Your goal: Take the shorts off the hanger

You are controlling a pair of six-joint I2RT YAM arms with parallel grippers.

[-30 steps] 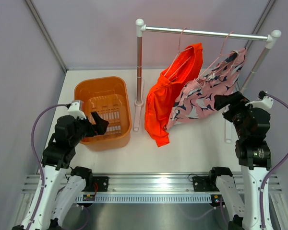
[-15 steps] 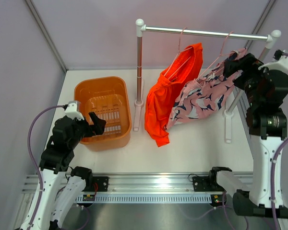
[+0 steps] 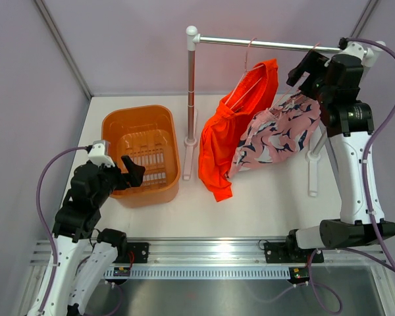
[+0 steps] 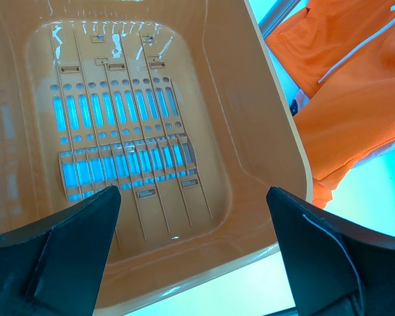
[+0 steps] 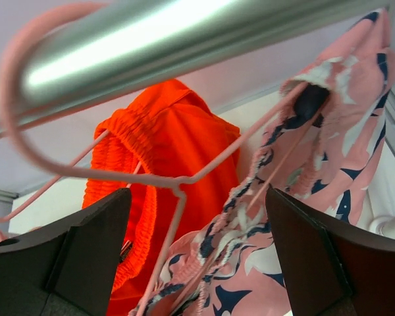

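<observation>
Top view looks down on everything; both close wrist views share the orange shorts (image 4: 355, 112).

White tbl (image 3: 270, 197), plain top. L side: orange plastic basket (image 3: 137, 110) sits upright on it, open side up, slotted bottom, long side running front-to-back. Just R of basket: L foot (image 3: 187, 158) of clothes rack (image 3: 191, 85), a flat white bar lying front-to-back on tbl w/ post upright from it. R foot (image 3: 312, 178) of same rack near R edge, well apart from L one. Btwn the feet, orange-red shorts (image 3: 227, 141) & pink patterned shorts (image 3: 276, 135) hang down side by side, touching. Orange pair's lower hem looks to rest on tbl top; pink pair can't tell.
</observation>
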